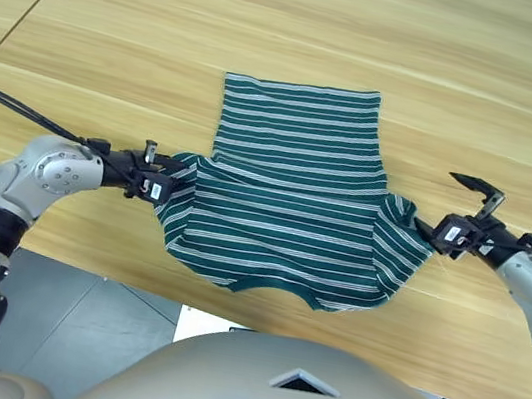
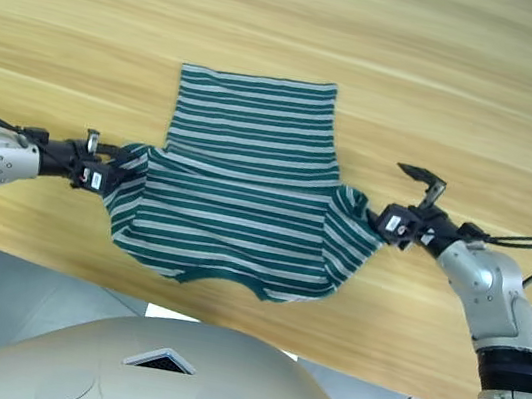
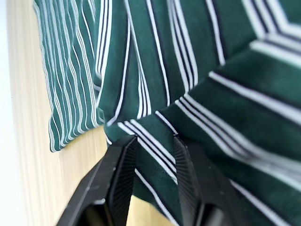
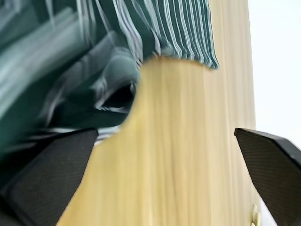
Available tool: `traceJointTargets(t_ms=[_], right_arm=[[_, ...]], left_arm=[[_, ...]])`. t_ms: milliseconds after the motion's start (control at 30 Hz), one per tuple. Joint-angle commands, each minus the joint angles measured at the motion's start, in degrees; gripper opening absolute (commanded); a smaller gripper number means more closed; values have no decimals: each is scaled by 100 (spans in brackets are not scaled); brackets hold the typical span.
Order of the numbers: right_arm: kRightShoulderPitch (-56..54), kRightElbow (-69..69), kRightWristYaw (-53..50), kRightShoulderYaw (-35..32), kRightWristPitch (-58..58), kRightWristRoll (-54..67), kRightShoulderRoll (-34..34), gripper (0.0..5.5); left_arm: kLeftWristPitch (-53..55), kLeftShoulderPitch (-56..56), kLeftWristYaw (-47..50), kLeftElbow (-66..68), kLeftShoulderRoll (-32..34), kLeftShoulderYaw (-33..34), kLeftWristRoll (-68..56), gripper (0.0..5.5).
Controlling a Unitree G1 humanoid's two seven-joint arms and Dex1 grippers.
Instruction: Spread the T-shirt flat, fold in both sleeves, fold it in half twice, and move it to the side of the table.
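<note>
Where the left gripper [image 3: 155, 141] nips a fold of the T-shirt [image 1: 286, 203] sleeve, fingers almost together, the left wrist view makes the pinch plain; the right gripper [image 4: 164, 136] gapes wide, holding nothing, one finger blurred against the other sleeve. Shirt lies by the table [image 1: 274, 19] near edge

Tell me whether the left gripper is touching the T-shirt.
Touching. In the left wrist view, the fingers of the left gripper pinch a striped fold of the T-shirt between them.
</note>
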Motion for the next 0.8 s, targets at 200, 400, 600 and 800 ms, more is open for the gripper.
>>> traceJointTargets(t_ms=[200,400,600,800], right_arm=[[-90,-369,7,-264,-45,438,50,537],[-36,-432,38,-312,-37,465,31,537],[7,-495,78,-298,-38,470,34,537],[104,-543,109,-324,-68,497,5,540]], left_arm=[[-286,-30,19,-11,-279,33,-372,145],[163,304,-730,-562,359,273,-942,145],[402,432,-635,-571,776,570,-552,145],[330,1026,-731,-742,1112,878,-872,211]])
